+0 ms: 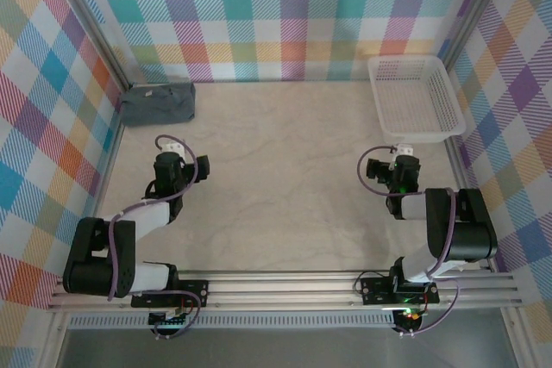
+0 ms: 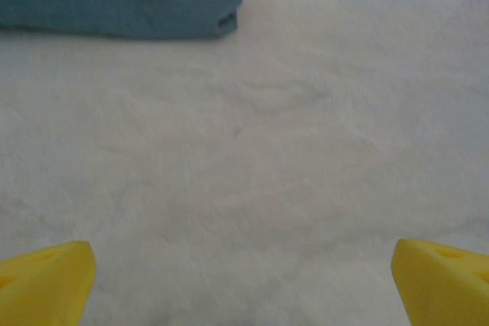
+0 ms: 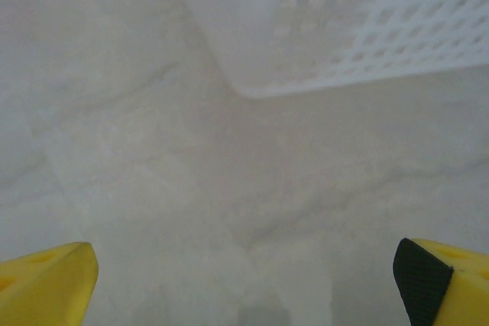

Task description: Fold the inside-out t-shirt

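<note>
One inside-out t-shirt (image 1: 158,102) is seen, lying as a compact slate-grey bundle on the table (image 1: 285,187) in the far left corner, close against the checked wall (image 1: 259,15). One white mesh basket (image 1: 427,136) is set in the far right corner, well apart from the shirt. Two arms are counted, each with one gripper. The left gripper (image 2: 243,284) is seen released, its two yellow fingers (image 2: 46,280) spread wide above bare table, with the shirt ahead of it. The right gripper (image 3: 244,284) is likewise spread wide and empty, and the basket's near corner is seen just ahead of it.
</note>
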Motion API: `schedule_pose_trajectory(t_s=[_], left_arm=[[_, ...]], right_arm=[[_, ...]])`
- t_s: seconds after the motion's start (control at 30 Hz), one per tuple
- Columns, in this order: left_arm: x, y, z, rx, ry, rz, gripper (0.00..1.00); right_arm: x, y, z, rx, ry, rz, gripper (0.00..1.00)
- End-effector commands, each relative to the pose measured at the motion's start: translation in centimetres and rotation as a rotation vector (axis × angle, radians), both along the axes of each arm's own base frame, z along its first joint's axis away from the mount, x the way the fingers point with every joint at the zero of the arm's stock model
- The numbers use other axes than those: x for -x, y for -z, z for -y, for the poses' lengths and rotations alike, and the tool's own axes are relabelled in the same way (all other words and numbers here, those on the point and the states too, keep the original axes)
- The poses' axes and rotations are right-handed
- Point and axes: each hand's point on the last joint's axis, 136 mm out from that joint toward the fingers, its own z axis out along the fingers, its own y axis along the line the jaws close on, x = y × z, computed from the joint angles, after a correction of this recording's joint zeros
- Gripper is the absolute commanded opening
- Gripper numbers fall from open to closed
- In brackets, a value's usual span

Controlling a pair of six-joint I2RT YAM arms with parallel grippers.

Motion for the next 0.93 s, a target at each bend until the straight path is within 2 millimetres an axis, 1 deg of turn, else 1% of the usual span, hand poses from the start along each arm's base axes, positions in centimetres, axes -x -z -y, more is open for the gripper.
schedule_pose_trajectory(t_s=[0.0,0.07,0.13,0.17,0.2,0.27,0.3,0.33,0.37,0.4,0.43,0.5,0.9], left_arm=[[-2.5,-4.7,0.0,-0.002,0.033,0.173,1.00],[-1.6,-3.7,-0.6,-0.008,-0.012,0.096,1.00],[0.2,-1.3,-1.6,-0.025,-0.070,0.032,1.00],[0.4,-0.5,-1.7,-0.023,-0.067,0.045,1.00],[0.0,-0.6,-1.6,-0.024,-0.058,0.075,1.00],[-1.0,-0.1,-0.8,0.036,-0.010,0.073,1.00],[-1.5,0.8,-0.1,0.044,0.035,0.078,1.00],[-2.0,2.3,0.3,0.045,0.054,0.069,1.00],[-2.4,2.3,0.7,0.042,0.078,0.102,1.00],[-2.0,2.8,0.9,0.043,0.087,0.023,1.00],[-2.3,2.4,1.0,0.031,0.088,0.070,1.00],[-2.2,2.7,1.1,0.028,0.091,0.035,1.00],[-2.2,2.6,1.2,0.011,0.087,0.041,1.00]], right_arm=[[-1.6,-3.3,-2.4,-0.043,-0.106,0.140,1.00],[-1.5,-3.2,-2.4,-0.045,-0.107,0.132,1.00],[-1.6,-3.2,-2.4,-0.042,-0.107,0.137,1.00],[-1.5,-3.2,-2.4,-0.042,-0.107,0.134,1.00],[-1.6,-3.3,-2.4,-0.043,-0.106,0.138,1.00],[-1.6,-3.3,-2.4,-0.042,-0.108,0.136,1.00],[-1.6,-3.2,-2.4,-0.042,-0.108,0.134,1.00],[-1.6,-3.2,-2.4,-0.042,-0.108,0.134,1.00],[-1.6,-3.2,-2.5,-0.042,-0.109,0.135,1.00],[-1.6,-3.3,-2.4,-0.042,-0.108,0.135,1.00],[-1.6,-3.2,-2.5,-0.042,-0.112,0.133,1.00],[-1.6,-3.2,-2.6,-0.041,-0.117,0.133,1.00],[-1.7,-3.2,-3.0,-0.028,-0.131,0.128,1.00]])
